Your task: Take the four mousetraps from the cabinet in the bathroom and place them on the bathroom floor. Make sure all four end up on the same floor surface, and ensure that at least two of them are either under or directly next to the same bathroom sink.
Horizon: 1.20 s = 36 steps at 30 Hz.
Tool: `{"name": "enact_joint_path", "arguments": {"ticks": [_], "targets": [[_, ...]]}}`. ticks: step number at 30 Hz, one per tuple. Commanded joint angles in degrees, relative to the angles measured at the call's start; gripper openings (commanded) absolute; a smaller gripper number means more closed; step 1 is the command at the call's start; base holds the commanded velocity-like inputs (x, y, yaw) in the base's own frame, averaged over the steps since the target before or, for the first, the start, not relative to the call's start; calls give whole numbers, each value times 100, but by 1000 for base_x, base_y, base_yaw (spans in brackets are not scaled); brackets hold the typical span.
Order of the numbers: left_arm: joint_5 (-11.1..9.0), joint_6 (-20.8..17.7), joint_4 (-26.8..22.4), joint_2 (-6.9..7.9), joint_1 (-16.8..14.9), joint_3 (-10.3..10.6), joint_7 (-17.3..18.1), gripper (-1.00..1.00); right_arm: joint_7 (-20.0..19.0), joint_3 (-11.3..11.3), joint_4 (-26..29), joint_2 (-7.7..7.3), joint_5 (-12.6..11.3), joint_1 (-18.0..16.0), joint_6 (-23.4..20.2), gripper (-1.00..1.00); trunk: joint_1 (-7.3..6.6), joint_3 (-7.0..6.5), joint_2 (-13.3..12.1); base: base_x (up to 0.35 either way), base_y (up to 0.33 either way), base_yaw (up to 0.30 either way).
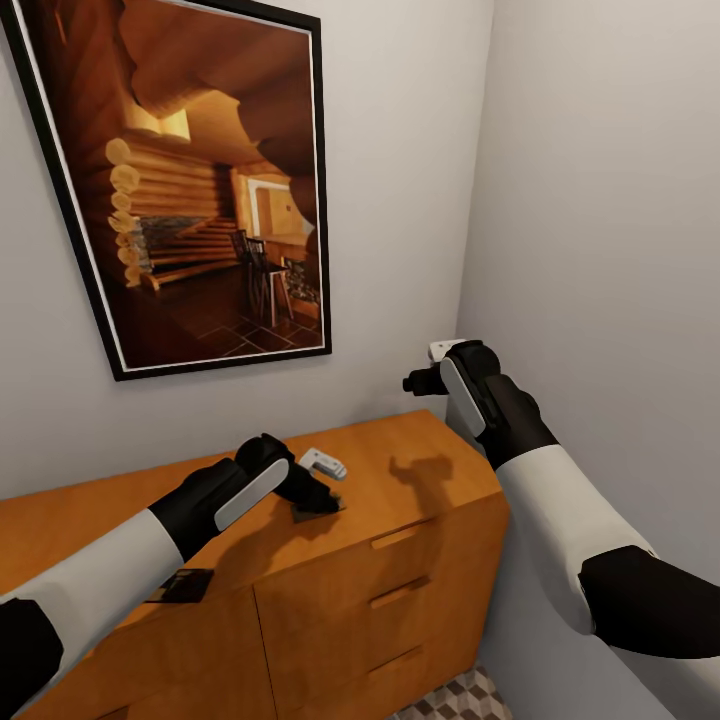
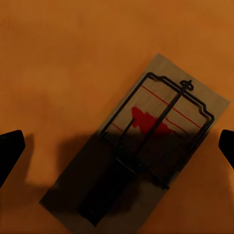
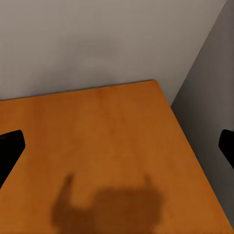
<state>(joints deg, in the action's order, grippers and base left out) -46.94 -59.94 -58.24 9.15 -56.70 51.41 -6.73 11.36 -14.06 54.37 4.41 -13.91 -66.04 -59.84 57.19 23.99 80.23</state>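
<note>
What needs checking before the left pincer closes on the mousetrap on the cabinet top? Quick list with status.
1. Left pincer open: ok; both fingertips sit wide apart at the left wrist view's edges.
2. Mousetrap between the fingertips: ok, roughly centred, lying diagonally.
3. Mousetrap flat on the cabinet top: ok.
4. Fingertips low enough to grip: cannot tell; the head view shows the pincer right at the trap, but contact is unclear.
5. Right pincer out of the way: ok, raised above the cabinet's far corner, open and empty.
6. Second mousetrap clear of the left arm: cannot tell; it lies right beside the forearm.
</note>
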Motion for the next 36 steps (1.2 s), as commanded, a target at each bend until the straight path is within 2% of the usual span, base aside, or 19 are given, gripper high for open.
{"name": "enact_joint_path", "arguments": {"ticks": [1,5,14,22,28,36], "targets": [[-62,-6,-7,5,-8,18,-59,100,59,-9,3,-1,-60,-6,-16,100,0,7,4,0,0,0],[-61,10,169,2,-8,18,65,100,59,-9,3,-1,-60,-6,-16,100,0,7,4,0,0,0],[17,65,660,-8,-8,26,607,100,59,-9,-2,-1,-67,-6,-16,100,0,7,4,0,0,0],[40,84,796,-20,-8,32,735,100,59,-14,0,-1,-68,-6,-16,100,0,7,4,0,0,0],[40,87,865,-111,-8,28,756,100,59,-16,-2,-1,-68,-6,-16,100,0,7,4,0,0,0],[44,106,1167,-310,-8,27,761,100,59,-10,0,-1,-68,-6,-16,100,0,7,4,0,0,0]]}}
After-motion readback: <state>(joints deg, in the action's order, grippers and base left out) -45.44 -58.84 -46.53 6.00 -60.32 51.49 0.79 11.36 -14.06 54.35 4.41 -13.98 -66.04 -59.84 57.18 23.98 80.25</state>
